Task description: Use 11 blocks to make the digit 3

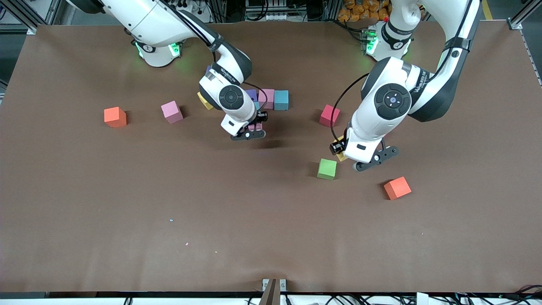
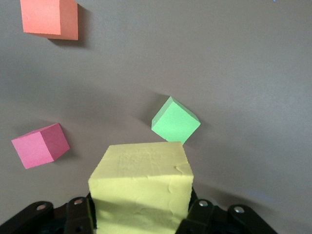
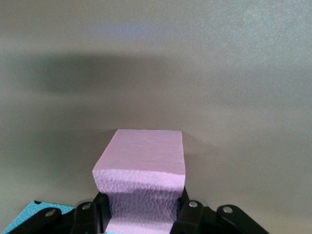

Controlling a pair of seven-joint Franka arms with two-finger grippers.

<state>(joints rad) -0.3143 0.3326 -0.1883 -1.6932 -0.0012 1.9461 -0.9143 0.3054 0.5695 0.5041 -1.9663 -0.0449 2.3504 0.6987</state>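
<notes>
Because the right gripper (image 3: 141, 214) squeezed a pink block (image 3: 141, 175) and the left gripper (image 2: 141, 214) a yellow block (image 2: 141, 185) (both soft foam), either block could have landed crooked and bumped the row (image 1: 275, 99).

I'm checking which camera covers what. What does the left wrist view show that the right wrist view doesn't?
Only the left wrist view: the left gripper shut on a yellow cube, with a green cube, a crimson cube and an orange cube on the table.
Only the right wrist view: the right gripper shut on a pink cube, and a blue cube's corner.
Both: a held cube and the brown table.
</notes>
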